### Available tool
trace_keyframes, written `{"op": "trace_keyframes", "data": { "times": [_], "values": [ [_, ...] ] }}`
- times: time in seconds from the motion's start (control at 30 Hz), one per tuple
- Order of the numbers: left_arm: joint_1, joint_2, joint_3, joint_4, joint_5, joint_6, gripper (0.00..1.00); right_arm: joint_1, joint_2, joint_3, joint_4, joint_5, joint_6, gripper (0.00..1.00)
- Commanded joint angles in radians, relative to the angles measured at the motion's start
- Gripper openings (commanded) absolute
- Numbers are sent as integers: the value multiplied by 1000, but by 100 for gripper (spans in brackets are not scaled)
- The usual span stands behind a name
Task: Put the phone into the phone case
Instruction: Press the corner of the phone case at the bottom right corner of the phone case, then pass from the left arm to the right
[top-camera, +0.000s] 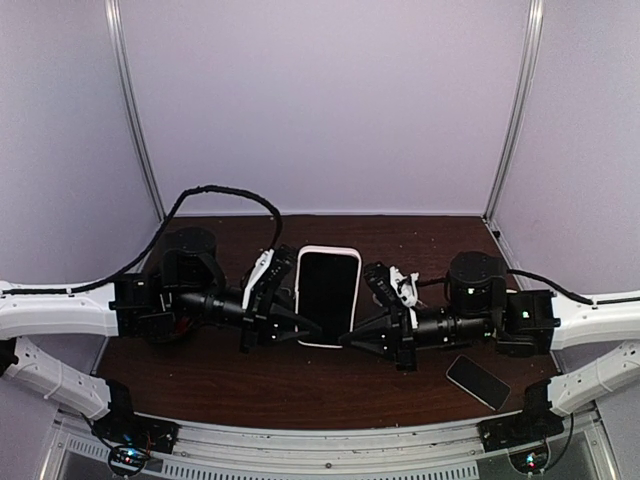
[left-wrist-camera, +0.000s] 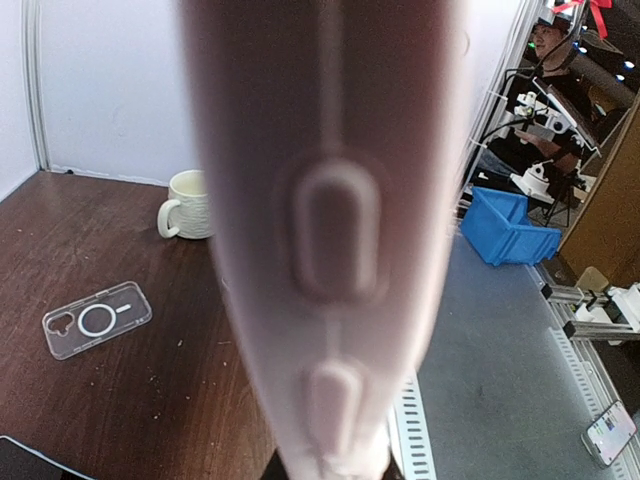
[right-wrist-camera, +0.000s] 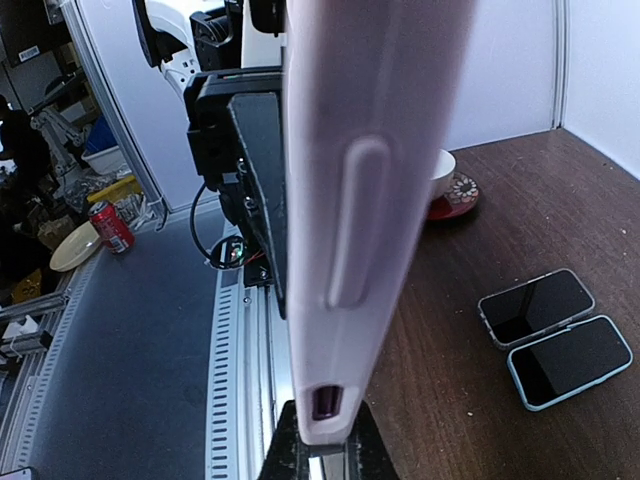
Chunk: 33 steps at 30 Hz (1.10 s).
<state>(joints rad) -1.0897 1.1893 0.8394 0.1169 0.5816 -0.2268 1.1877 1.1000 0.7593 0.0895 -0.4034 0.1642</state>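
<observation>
The phone (top-camera: 328, 292) shows its dark screen framed by the white phone case (top-camera: 328, 250), held above the brown table between both arms. My left gripper (top-camera: 298, 322) is shut on the case's lower left edge and my right gripper (top-camera: 352, 335) on its lower right edge. In the left wrist view the case's side (left-wrist-camera: 335, 200), with two raised buttons, fills the middle, and only dark slivers of the left gripper (left-wrist-camera: 330, 472) show at the bottom. In the right wrist view the case's other side (right-wrist-camera: 365, 200) stands upright, with the right gripper (right-wrist-camera: 322, 452) clamped on its bottom end.
A dark phone (top-camera: 478, 381) lies on the table at the near right. The left wrist view shows a clear case (left-wrist-camera: 97, 319) and a cream mug (left-wrist-camera: 187, 204) on the wood. The right wrist view shows two cased phones (right-wrist-camera: 535, 305) (right-wrist-camera: 570, 360) and a red saucer (right-wrist-camera: 450, 200).
</observation>
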Motion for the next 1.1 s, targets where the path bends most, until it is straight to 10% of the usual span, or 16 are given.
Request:
{"op": "trace_keyframes", "data": {
  "times": [0.0, 0.13, 0.2, 0.3, 0.83, 0.97, 1.07],
  "values": [
    [-5, -29, 7, 103, 15, 12, 0, -10, -4, 25, 29, -1, 16, 0],
    [-5, -29, 4, 101, 16, 14, 0, -16, -20, 42, 2, -2, 16, 5],
    [-5, -29, 5, 101, 14, 15, 0, -17, -34, 56, -30, 21, 15, 41],
    [-6, -28, 3, 99, 10, 17, 0, -21, -59, 78, -68, 35, 6, 55],
    [-6, -27, 10, 66, -19, 16, 0, -40, -6, 169, -69, 32, 66, 0],
    [-5, -28, 41, -36, -171, -7, 61, -100, -3, 173, -116, 52, 147, 0],
    [1, -19, 113, -242, -408, -45, 82, -173, 18, 187, -216, 68, 207, 0]
  ]
}}
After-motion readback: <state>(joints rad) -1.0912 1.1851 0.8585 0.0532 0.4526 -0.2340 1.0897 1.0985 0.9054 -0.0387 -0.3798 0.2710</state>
